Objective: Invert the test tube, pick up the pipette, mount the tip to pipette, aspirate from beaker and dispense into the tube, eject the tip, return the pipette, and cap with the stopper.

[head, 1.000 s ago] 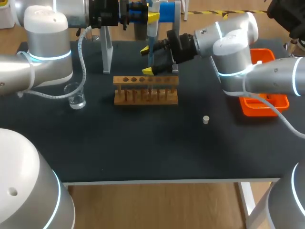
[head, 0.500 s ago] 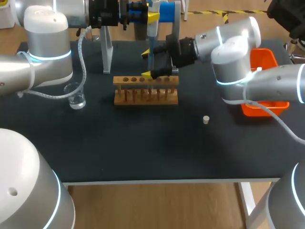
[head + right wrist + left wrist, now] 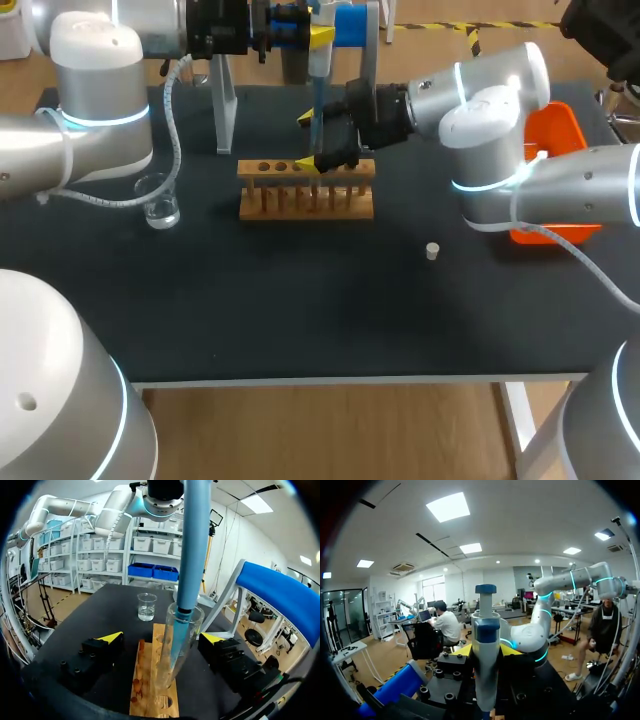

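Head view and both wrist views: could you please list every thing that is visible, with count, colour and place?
table: 1, black, under everything
rack: 1, wooden, middle of the table
test tube: 1, clear, at the rack, between the right end effector's fingers
pipette: 1, light blue, lower end inside the test tube
beaker: 1, clear, left of the rack
stopper: 1, white, right of the rack, nearer the front
tray: 1, orange, right edge
stand: 1, grey and blue, behind the rack
left end effector: 1, black, yellow tips, holding the pipette's upper part
right end effector: 1, black, yellow tips, open around the test tube
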Tool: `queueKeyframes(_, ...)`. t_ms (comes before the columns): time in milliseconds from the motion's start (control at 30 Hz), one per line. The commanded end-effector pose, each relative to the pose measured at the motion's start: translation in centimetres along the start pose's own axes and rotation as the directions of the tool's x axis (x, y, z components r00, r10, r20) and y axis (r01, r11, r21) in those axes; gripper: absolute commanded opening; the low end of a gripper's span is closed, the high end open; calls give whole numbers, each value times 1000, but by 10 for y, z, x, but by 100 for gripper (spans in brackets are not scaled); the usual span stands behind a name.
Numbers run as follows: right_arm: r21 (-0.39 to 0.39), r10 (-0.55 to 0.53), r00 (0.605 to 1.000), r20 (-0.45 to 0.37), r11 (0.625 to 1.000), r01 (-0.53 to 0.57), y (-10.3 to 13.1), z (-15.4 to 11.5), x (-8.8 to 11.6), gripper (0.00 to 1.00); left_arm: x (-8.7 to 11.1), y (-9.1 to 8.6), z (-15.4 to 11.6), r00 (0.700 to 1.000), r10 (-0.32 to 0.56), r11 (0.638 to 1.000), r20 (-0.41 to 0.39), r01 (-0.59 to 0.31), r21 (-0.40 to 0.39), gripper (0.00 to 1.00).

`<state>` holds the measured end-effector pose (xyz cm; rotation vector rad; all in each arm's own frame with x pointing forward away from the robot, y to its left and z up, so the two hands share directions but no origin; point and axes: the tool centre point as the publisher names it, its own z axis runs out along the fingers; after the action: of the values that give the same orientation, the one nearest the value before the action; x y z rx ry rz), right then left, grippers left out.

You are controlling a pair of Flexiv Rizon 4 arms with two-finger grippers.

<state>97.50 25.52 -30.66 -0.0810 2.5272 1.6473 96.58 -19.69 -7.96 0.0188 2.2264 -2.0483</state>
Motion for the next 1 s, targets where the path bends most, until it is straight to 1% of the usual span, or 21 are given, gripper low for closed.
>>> queueKeyframes(33, 10, -4, 1000, 15, 1000, 3, -1, 3, 4, 100, -1, -1, -1, 1000, -1, 1000, -3, 1, -1, 0)
queueKeyframes(600, 8, 24, 999, 42, 1000, -25, -4, 4, -1, 100, -1, -1, -1, 1000, -1, 1000, -3, 1, -1, 0)
queueKeyframes(1000, 25, 23, 999, 45, 999, -24, -5, 4, -3, 100, -1, -1, -1, 1000, -1, 1000, -3, 1, -1, 0)
